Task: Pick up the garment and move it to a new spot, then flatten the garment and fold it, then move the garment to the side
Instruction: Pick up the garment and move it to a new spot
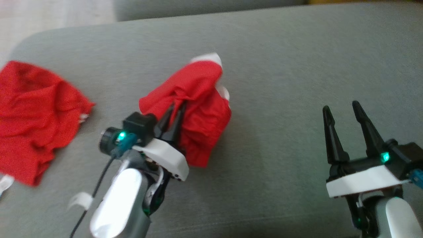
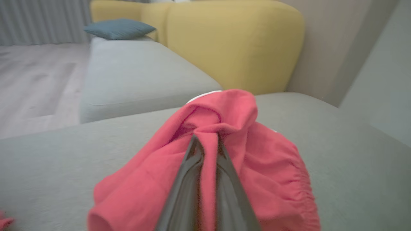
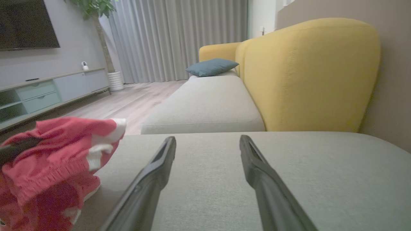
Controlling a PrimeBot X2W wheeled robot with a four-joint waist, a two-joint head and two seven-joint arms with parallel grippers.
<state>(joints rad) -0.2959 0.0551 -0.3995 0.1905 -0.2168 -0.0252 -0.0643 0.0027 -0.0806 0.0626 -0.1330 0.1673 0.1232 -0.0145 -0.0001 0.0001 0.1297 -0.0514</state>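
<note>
My left gripper (image 1: 176, 109), its jaws pinching a fold, holds the bunched red garment (image 1: 205, 89) at the middle of the grey sofa seat (image 1: 297, 66). My right gripper (image 1: 342, 107) hovers well apart, jaws spread. Another red cloth (image 1: 33, 109) lies far left.

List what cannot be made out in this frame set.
- Head view: tips of the left tool, buried in folds of the held red garment.
- Head view: second red garment, cut off by the left edge.
- Left wrist view: the held red garment's type, because it is bunched up and cut by the bottom edge.
</note>
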